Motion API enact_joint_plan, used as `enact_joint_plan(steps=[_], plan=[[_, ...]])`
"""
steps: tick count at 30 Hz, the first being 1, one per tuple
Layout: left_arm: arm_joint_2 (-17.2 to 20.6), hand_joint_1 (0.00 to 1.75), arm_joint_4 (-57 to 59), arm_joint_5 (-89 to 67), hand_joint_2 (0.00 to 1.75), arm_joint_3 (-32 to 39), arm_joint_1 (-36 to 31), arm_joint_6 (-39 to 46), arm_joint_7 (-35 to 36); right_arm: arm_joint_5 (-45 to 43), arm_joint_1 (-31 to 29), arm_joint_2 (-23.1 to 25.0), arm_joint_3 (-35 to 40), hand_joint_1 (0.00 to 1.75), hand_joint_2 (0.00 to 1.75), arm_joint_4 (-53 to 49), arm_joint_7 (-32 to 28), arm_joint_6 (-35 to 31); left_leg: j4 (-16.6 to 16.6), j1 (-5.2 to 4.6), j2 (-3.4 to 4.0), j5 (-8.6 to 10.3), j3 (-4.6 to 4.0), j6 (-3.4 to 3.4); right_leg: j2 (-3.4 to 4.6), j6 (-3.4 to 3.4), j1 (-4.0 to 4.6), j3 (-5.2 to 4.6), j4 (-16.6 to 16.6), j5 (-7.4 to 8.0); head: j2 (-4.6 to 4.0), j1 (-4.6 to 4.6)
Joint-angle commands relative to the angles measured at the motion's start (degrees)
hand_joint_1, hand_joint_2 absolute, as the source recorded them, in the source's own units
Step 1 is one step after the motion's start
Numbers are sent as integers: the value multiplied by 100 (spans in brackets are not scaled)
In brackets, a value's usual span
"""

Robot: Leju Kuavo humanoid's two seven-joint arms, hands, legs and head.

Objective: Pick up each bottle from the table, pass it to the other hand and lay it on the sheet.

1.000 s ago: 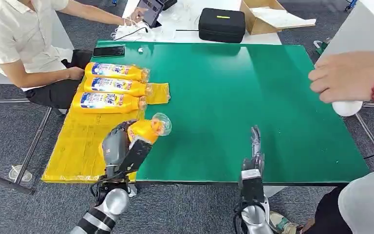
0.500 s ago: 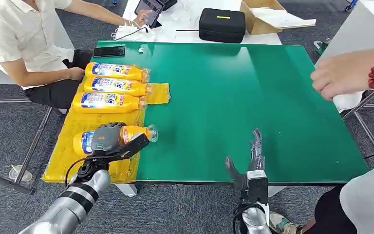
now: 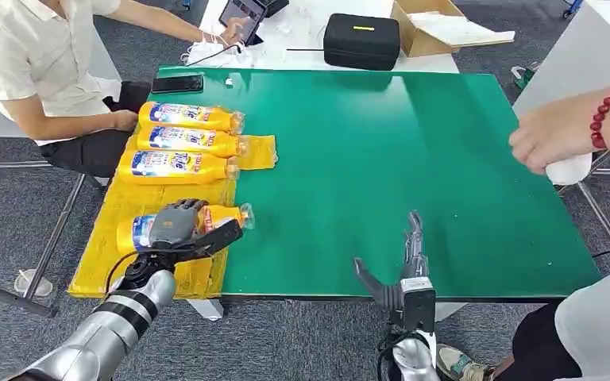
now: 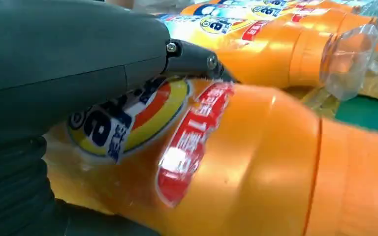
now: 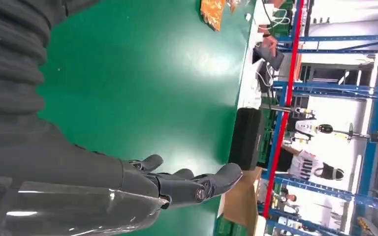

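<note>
the fourth bottle (image 3: 176, 226) is lain on the yellow sheet (image 3: 119, 262), below three others, and is being let go by the left hand (image 3: 176, 226); the right hand (image 3: 401, 266) is held empty, fingers spread, at the table's (image 3: 413, 159) near edge

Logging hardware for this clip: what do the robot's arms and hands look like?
Both arms are silver with dark ribbed bands; a thin black cable loops at the left wrist. The left robot hand and right robot hand are grey with darker fingers, behind a grey ribbed cover.
</note>
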Motion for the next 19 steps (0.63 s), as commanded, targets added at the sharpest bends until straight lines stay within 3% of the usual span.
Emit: enact_joint_plan(steps=[1,9,19], plan=[[43,21,567,20,175,10,-172,-256,23,-57,-119,-4,-68,0,175,340,4,17,-3,3,15,-9,27,2,8,-11,6,25,-6,-4,0,0],[86,5,728,83,175,-25,-253,-935,-206,-127,-152,26,-212,0,175,407,4,79,-7,1,20,-13,45,2,12,-14,5,42,-7,-7,0,0],[121,3,613,122,175,-24,-202,-926,-333,-137,-137,55,-279,0,175,320,4,49,-7,0,21,-11,50,2,15,-13,4,48,-7,-5,0,0]])
